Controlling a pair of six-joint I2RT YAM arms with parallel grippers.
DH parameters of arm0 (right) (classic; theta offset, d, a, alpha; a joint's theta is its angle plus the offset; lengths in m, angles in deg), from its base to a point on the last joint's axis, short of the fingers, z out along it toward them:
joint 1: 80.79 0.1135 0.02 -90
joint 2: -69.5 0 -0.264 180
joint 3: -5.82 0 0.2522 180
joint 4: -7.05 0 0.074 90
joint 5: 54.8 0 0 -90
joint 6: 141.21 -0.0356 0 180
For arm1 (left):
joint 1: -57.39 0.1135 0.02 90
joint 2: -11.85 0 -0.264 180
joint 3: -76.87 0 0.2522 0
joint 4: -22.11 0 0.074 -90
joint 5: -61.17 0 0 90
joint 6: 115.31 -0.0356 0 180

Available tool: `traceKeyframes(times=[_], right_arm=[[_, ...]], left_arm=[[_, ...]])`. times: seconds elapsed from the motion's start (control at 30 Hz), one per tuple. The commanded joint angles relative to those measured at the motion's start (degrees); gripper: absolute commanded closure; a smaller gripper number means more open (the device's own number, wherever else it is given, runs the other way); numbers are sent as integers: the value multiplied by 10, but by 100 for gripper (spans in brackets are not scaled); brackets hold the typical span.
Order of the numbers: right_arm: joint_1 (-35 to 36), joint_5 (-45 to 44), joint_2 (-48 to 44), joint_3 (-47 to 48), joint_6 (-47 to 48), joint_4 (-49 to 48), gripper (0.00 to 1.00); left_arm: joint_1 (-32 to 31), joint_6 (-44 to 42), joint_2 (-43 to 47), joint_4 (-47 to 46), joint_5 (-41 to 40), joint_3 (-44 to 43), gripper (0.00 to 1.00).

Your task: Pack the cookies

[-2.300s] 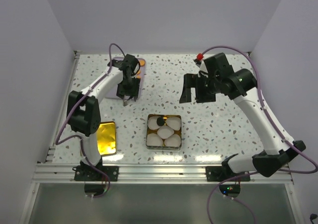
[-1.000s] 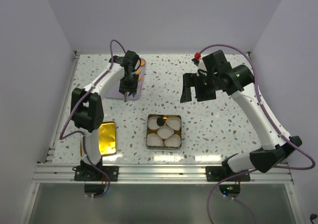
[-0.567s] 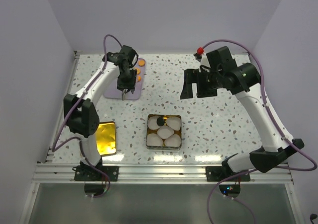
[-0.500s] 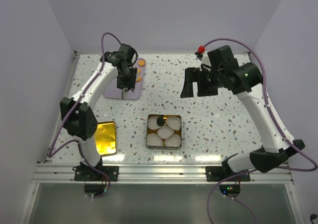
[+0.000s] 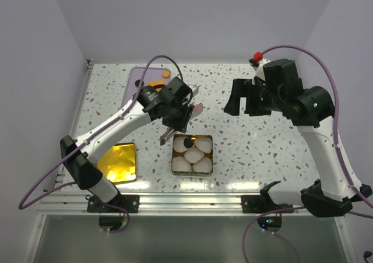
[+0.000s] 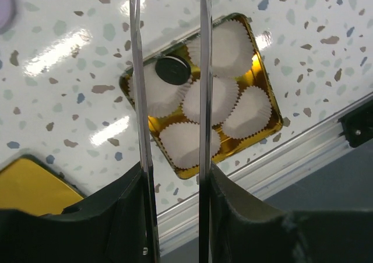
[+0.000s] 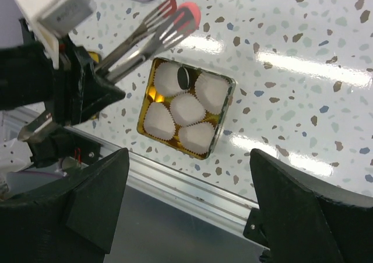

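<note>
Left gripper (image 5: pixel 175 108): clamped on metal tongs (image 7: pixel 140 38), tips pinching pinkish-red cookie (image 7: pixel 189 13) near far side of gold tin (image 6: pixel 233 148). Black cookie (image 6: pixel 172 69): between two white paper cups (image 6: pixel 166 97) inside tin. Orange cookies (image 5: pixel 155 84): on lavender tray (image 5: pixel 137 75). Right gripper (image 5: pixel 243 104): released, empty.

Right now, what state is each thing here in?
Tin: open, five paper cups inside.
Gold lid: off, lying apart.
Black cookie: in tin, between two cups.
Tongs: gripped by left tool.
Pink cookie: pinched in tongs, unpacked.
Right tool: open, empty.
Orange cookies: on purple tray.
</note>
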Motion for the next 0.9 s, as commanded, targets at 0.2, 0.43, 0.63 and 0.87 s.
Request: traceKeyframes(times=[0.2,0.43,0.63,0.87], right_arm=[[-2,-116,-66,-38,-37,7,10],[-2,-108,-78,-65,-33,5,9],[-2,-94,-71,-56,-21,12,9],[-2,-79,-73,-64,-17,8,9]], left_arm=[[-151,90,37,-64,-7,74,62],[-205,120,10,-73,-17,78,62],[-207,132,13,-44,-52,86,61],[-206,133,17,-36,-78,110,59]])
